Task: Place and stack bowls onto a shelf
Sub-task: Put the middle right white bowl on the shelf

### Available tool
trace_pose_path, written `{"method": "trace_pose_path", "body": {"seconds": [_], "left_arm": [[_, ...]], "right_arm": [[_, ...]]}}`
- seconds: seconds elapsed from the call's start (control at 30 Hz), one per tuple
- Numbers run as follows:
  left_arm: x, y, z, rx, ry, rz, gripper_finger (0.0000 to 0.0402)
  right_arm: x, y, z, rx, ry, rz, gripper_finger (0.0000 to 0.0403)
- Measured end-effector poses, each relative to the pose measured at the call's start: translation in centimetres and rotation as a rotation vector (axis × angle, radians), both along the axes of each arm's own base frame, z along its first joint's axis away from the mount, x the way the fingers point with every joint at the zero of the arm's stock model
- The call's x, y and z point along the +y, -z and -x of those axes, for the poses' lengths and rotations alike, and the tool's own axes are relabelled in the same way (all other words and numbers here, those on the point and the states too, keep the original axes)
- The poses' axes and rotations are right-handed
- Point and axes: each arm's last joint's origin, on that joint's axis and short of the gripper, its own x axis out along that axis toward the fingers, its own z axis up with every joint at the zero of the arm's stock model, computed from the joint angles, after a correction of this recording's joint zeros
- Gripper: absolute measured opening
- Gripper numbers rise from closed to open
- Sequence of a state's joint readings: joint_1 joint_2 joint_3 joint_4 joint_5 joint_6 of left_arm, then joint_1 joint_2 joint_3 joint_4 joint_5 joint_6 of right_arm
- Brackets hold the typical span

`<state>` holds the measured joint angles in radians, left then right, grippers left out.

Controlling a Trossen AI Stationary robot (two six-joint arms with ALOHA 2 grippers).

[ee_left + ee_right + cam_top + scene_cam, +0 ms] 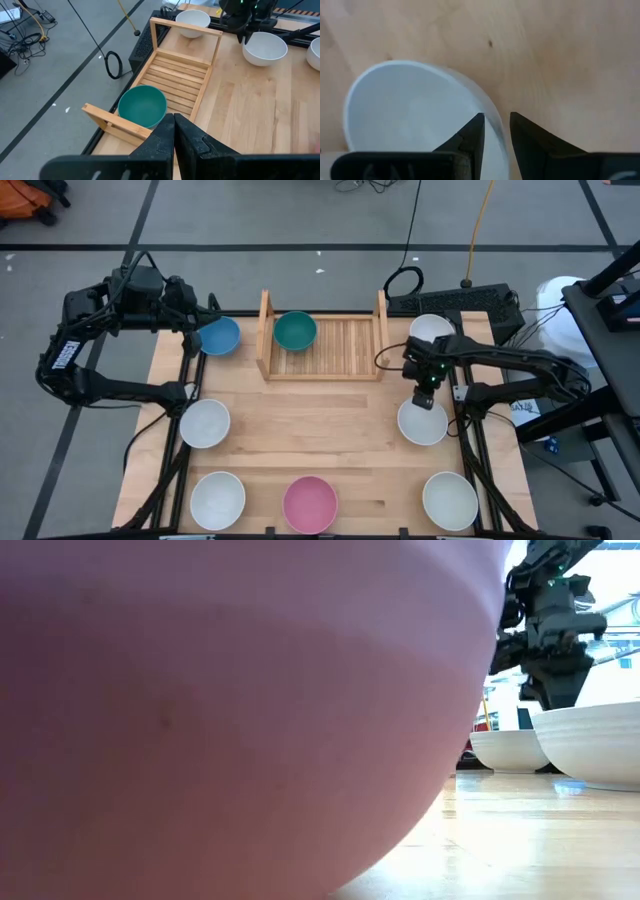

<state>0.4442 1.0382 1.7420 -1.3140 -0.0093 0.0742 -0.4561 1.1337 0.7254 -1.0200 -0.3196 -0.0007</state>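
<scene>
Wood tabletop (pixel 330 430), right hand (pixel 496 131) slightly spread astride white bowl (pixel 415 112) rim; left hand (pixel 173 131) pressed together beside shelf (pixel 325 345).

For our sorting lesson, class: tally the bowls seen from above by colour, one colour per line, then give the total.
White bowls: 5
Blue bowl: 1
Teal green bowl: 1
Pink bowl: 1
Total: 8 bowls in the high view.
</scene>
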Motion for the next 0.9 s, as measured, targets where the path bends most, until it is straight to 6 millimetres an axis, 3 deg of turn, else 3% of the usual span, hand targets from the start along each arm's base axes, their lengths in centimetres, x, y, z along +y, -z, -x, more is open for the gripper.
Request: {"method": "trace_pose_path", "body": {"seconds": [0.47, 0.7, 0.9], "left_arm": [[0.0, 0.0, 0.0, 0.004, 0.006, -0.007, 0.0008], [0.0, 0.0, 0.0, 0.007, 0.01, -0.013, 0.0008], [0.0, 0.0, 0.0, 0.007, 0.01, -0.014, 0.0008]], "right_arm": [[-0.2, 1.1, -0.4, 0.053, 0.024, -0.026, 0.008], [-0.4, 1.9, -0.8, 0.101, 0.025, -0.05, 0.0012], [-0.8, 2.0, -1.9, -0.005, 0.041, -0.05, 0.0002]]}}
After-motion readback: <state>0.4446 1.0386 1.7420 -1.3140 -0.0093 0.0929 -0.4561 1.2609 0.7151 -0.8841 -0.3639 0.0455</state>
